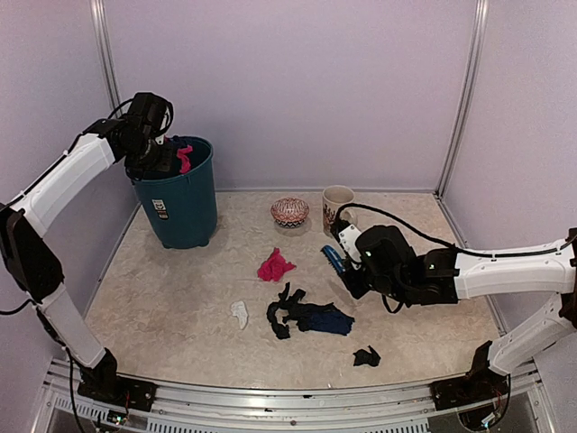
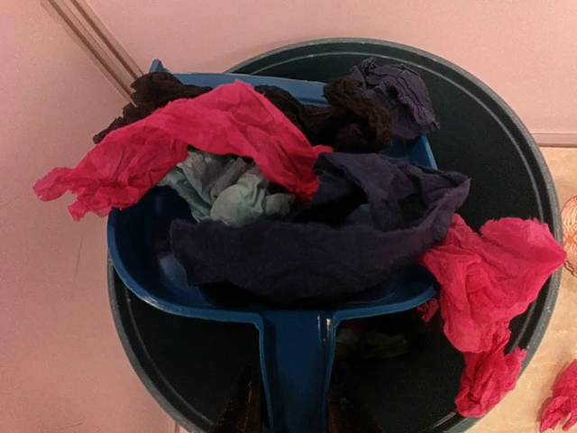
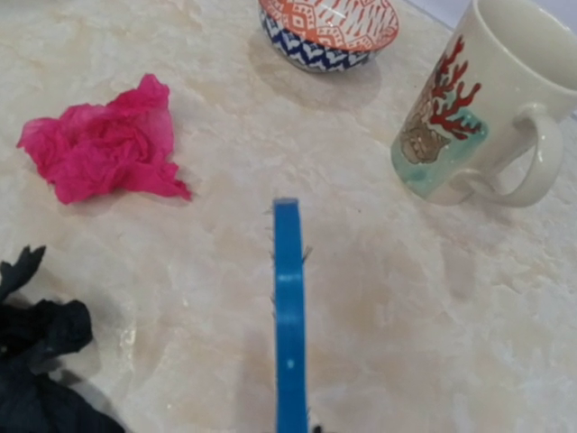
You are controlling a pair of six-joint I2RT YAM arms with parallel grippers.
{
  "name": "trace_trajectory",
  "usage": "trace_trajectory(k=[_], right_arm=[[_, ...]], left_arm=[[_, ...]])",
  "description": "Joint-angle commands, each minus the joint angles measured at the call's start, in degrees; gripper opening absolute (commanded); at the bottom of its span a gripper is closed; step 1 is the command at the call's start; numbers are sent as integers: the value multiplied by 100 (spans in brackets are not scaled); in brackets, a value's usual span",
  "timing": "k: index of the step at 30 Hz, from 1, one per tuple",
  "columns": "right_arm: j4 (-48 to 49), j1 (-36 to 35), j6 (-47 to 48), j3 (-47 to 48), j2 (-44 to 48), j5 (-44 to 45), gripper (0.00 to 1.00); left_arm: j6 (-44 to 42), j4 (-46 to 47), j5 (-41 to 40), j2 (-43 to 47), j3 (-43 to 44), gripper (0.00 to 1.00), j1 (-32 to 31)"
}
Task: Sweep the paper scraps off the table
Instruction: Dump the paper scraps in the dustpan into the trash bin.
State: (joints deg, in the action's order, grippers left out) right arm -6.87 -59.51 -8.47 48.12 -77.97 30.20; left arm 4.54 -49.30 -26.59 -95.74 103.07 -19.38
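Top external view, items as found.

1. Left gripper [image 1: 151,153]: clamped narrow on the handle of a blue moulded plastic dustpan [image 2: 297,356], held over the mouth of a round teal plastic bin [image 1: 185,203]. The pan is heaped with crumpled paper scraps [image 2: 270,189] in pink, navy, black and pale green. One pink wad hangs over the pan's right lip, inside the bin rim. A white sticker [image 1: 160,208] is on the bin wall below the gripper; its print is too small to read.

2. Right gripper [image 1: 353,271]: closed on a small blue plastic brush [image 3: 288,316], which lies edge-on, pointing forward, low over the beige, stone-mottled table [image 1: 171,298].
- Ahead and left: a wrinkled pink wad [image 3: 104,149].
- Near left: black and navy wads [image 1: 306,316], with a white scrap [image 1: 239,313] beyond.
- Ahead and right: a cream glazed mug [image 3: 460,99] printed with red coral, no lettering.
- Straight ahead, farther: an orange-and-navy patterned bowl [image 3: 329,27].
- Bare tabletop lies around the brush tip.
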Motion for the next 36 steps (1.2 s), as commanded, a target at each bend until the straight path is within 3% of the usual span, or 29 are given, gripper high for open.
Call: trace_trajectory(k=[1,11,14,20,28,36], right_arm=[[222,75,45,-48,77,-41,0],[228,118,61,-199,286,-71,0],[176,120,32,-232,403,-56,0],[135,123,-37,-285,611,-68,0],[154,117,-58,-308,678,-139,0],[199,119,-5,-328,747,-204,0]], left_arm=[[-287,107,-1061,68,-121,0,-184],[-1355,604,-3060,89,-657,0,-663],[-2231,1154,-3903,30,-1000,0,-860],[-3321,1964,-4562,-8,-1147,0,-977],[-6330,4475,-5128,240,-2197,0,-981],[-9189,7392,-4920,462,-3248,0,-1000]])
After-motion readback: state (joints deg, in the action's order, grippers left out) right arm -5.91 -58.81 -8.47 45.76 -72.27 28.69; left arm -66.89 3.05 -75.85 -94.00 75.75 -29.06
